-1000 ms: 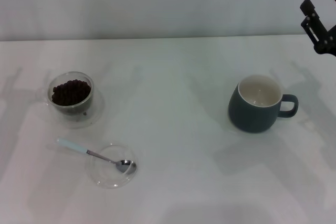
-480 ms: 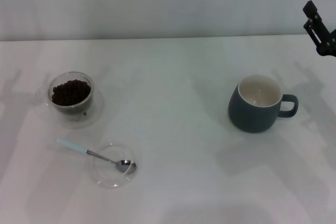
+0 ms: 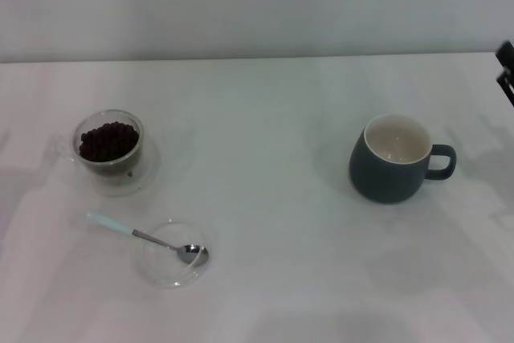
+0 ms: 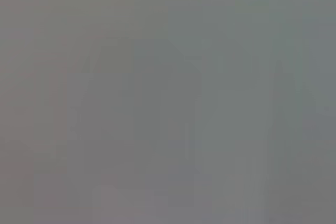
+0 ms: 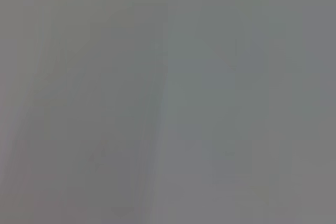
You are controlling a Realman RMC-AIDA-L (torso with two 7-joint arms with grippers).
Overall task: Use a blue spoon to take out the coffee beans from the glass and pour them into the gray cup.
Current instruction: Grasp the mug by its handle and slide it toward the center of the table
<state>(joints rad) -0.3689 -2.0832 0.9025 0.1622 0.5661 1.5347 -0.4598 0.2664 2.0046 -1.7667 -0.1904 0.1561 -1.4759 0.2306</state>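
Note:
The glass point(image 3: 109, 149) stands at the left of the white table with a heap of dark coffee beans point(image 3: 108, 140) inside. In front of it lies the blue spoon point(image 3: 112, 225), its metal bowl resting in a flat clear saucer point(image 3: 152, 269). The gray cup point(image 3: 392, 160) stands upright at the right, cream inside, handle pointing right, nothing in it. Only a dark sliver of my right gripper point(image 3: 507, 74) shows at the right edge, far from the cup. My left gripper is out of view. Both wrist views show only plain grey.
A second clear saucer point(image 3: 141, 174) lies under the glass. The white table point(image 3: 265, 198) stretches between the glass and the cup, and a pale wall rises behind its far edge.
My right gripper has drawn away to the right and is now almost out of the head view. The cup, glass and spoon have not moved.

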